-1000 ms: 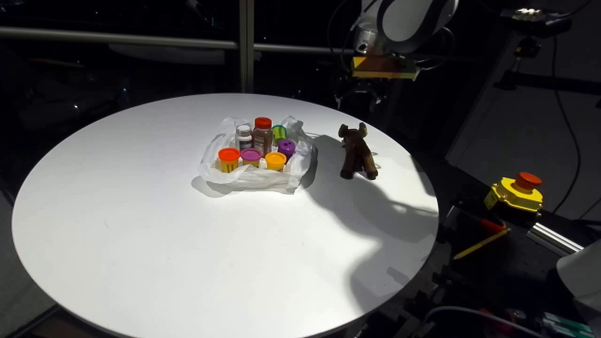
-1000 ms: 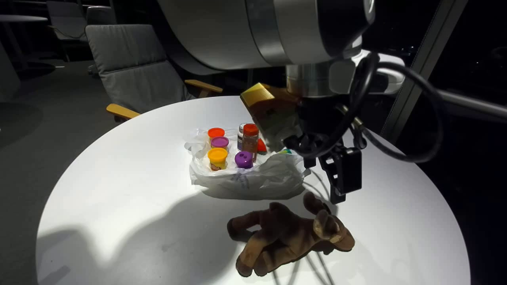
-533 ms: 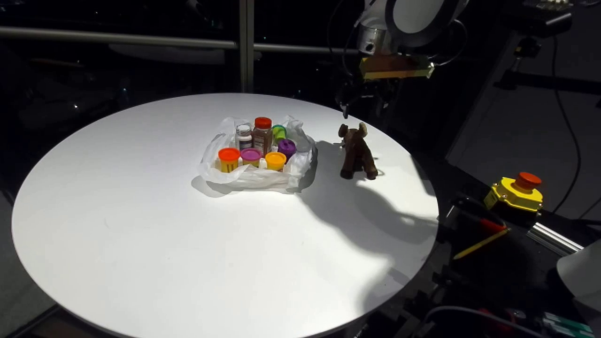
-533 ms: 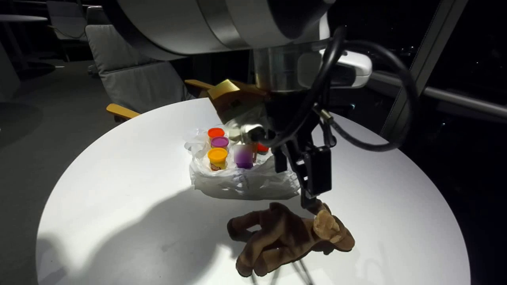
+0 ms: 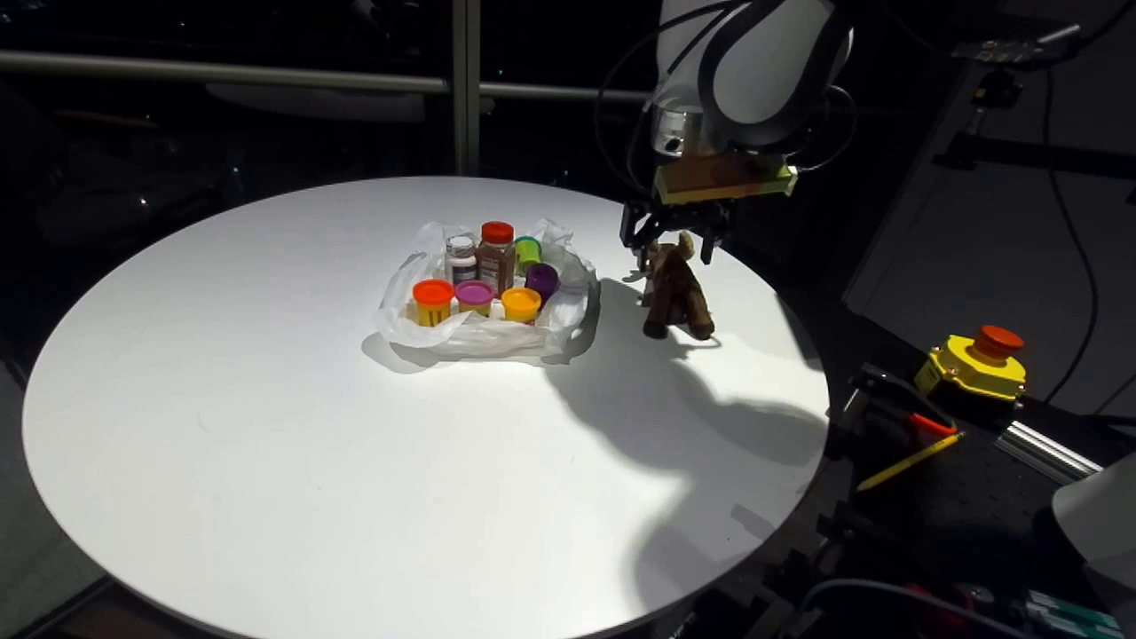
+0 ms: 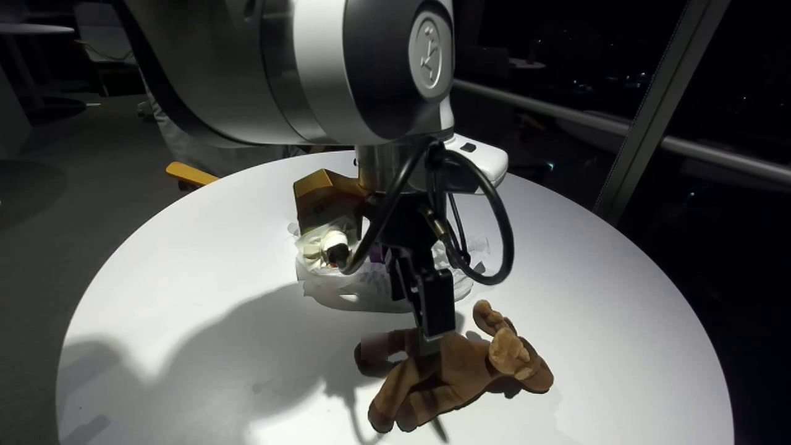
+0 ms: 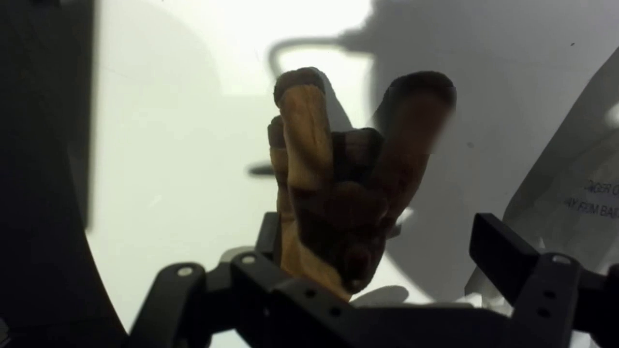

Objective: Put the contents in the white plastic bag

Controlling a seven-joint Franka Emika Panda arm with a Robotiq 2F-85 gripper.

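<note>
The white plastic bag lies open on the round table in both exterior views. It holds tubs with a red lid, a purple lid and an orange lid, a white bottle, a red-capped bottle, a green can and a purple item. A brown plush toy lies beside the bag. My gripper is open over the toy. In the wrist view the toy reaches between the fingers, near the left one; the right finger stands apart near the bag.
The white round table bears both bag and toy. A yellow emergency stop and a yellow pencil are on a black surface beside it. A grey chair stands behind the table; my arm hides much of the bag in an exterior view.
My gripper has come down and across until its fingers are at the toy's body. The toy and the bag with its contents have not moved.
</note>
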